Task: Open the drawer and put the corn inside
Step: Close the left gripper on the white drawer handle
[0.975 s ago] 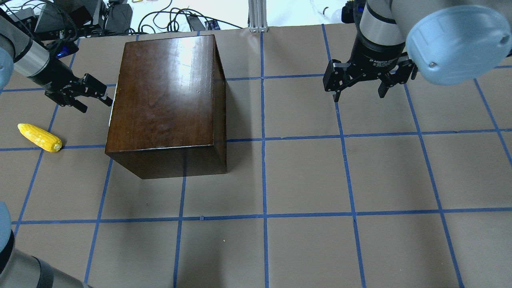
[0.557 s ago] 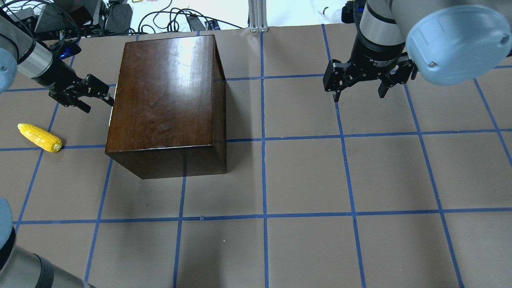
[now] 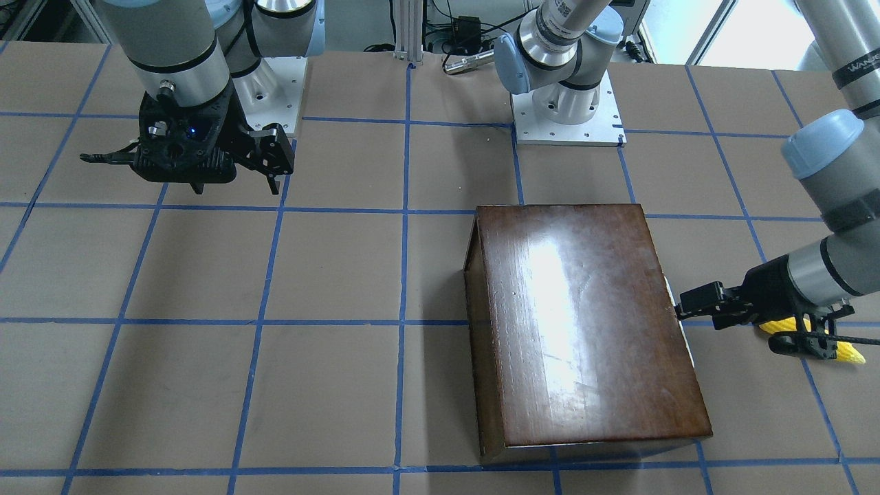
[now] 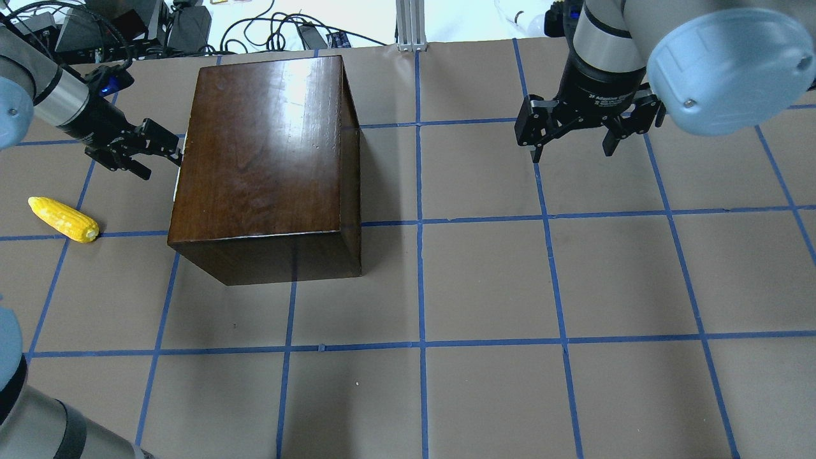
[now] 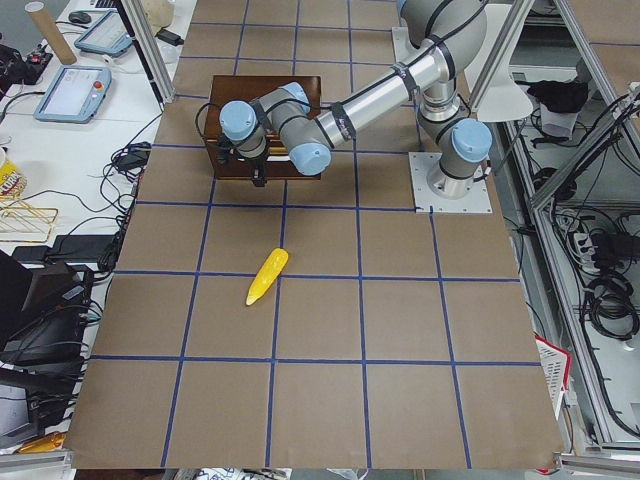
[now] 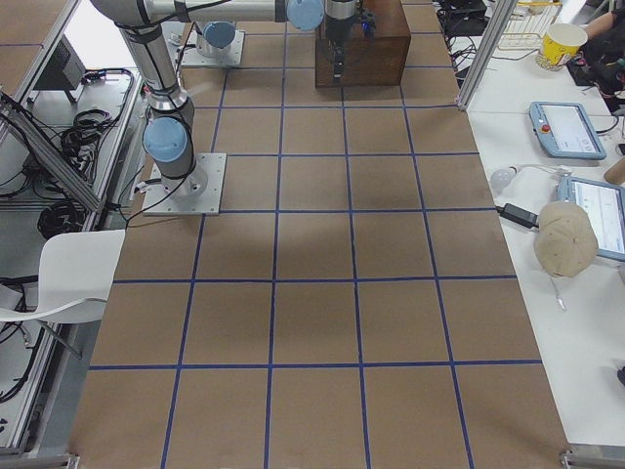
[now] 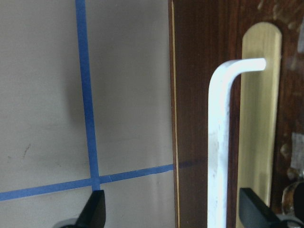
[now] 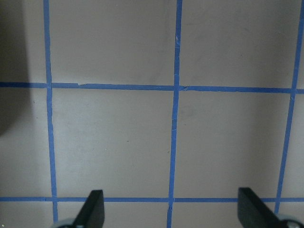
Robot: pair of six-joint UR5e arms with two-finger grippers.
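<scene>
Waiting corn, drawer shut, left gripper at the handle

Lying flat on the table (image 4: 484,280), the corn (image 4: 64,219) sits on the robot's left, apart from the dark wooden box (image 4: 261,153) and touched by neither gripper. Its long axis runs on a slant across the blue grid. The tapered tip points away from the box and away from the robot, while the blunt end faces the box's near corner.

The drawer (image 7: 192,95) sits closed in the box, its worn brown front facing the robot's left. The left gripper (image 4: 160,160) reaches steeply down beside that front, fingers spread. In the left wrist view the white handle (image 7: 218,142) stands between the two fingertips, nearer one of them, with nothing clamped.

The right gripper (image 4: 572,150) hangs over bare table well to the box's other side, pointing down, its fingers wide apart and holding nothing
</scene>
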